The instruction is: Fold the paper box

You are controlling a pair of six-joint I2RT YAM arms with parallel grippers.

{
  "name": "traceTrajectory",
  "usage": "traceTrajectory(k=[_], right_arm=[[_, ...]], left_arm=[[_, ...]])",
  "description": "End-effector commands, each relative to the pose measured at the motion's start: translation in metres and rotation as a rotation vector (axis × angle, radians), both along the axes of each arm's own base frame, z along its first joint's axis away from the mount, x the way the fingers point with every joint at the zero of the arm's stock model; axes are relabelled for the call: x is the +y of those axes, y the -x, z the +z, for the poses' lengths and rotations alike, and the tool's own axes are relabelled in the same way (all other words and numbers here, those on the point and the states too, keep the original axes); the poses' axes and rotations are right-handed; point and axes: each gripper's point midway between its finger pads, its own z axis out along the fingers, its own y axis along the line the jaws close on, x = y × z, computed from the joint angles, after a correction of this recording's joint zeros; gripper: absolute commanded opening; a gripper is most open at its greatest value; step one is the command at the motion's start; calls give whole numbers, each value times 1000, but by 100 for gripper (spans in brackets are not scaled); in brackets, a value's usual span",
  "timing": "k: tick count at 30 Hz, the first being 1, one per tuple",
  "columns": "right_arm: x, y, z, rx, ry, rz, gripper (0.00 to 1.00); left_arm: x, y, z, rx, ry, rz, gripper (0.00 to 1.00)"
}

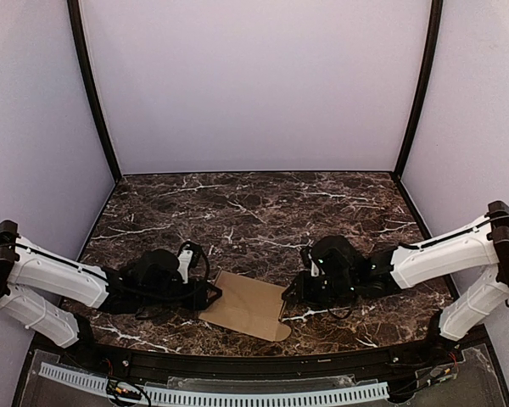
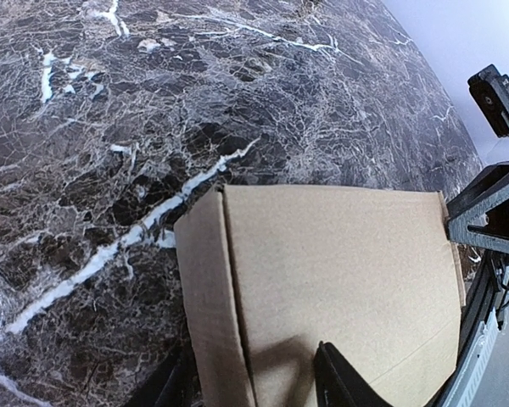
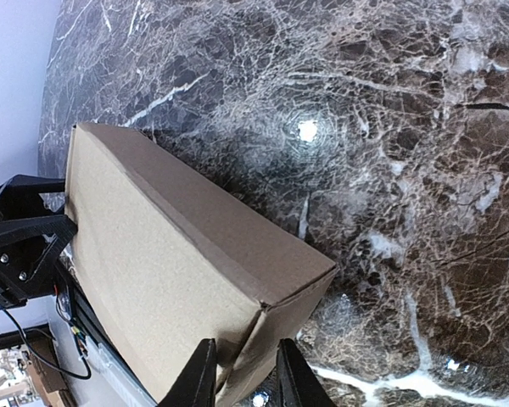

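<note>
- Left end effector (image 2: pixel 250 371) sits at the near left edge of the paper box (image 1: pixel 248 305). Its fingers stand well apart with the creased left edge between them. I cannot tell whether they are pressing on the cardboard.
- Right end effector (image 3: pixel 242 371) is at the box's far right corner. Its fingers are drawn close together and appear to pinch the cardboard there.
- A rounded tab (image 1: pixel 280 331) sticks out at the near right of the box, flat and not tucked in.
- The box lies on the bench (image 1: pixel 237 212) between the two arms, close to the near edge. In the right wrist view it already has body, with a broad top panel and a narrow side wall bent down along a crease.
- By my judgement the folding is partly done: the long creases are set, while the loose tab and the end closure are still to do.
- Farther back the bench is dark marble.
</note>
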Motion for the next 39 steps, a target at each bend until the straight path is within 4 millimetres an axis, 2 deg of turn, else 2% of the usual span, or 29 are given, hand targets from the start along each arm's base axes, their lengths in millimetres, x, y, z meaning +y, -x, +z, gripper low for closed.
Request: traceTrajectory(k=[1, 11, 20, 22, 26, 30, 36, 39], right_arm=[[-4, 5, -2, 5, 5, -14, 23], [-12, 6, -13, 8, 33, -32, 0], [-22, 2, -22, -17, 87, -41, 0], [-23, 1, -23, -22, 93, -37, 0], [-24, -6, -22, -67, 120, -34, 0], [-31, -6, -28, -76, 164, -29, 0], [-29, -5, -30, -79, 158, -15, 0], [-31, -4, -30, -83, 161, -10, 0]], left_arm=[[8, 5, -12, 29, -21, 6, 49], [9, 5, -7, 20, -15, 7, 50], [8, 12, 11, 12, 33, -31, 68], [12, 16, 12, 28, 51, -27, 74], [16, 18, 18, 45, 96, -11, 79], [18, 19, 23, 82, 172, 1, 81], [14, 19, 31, 119, 307, -1, 82], [7, 19, 34, 142, 359, -31, 82]])
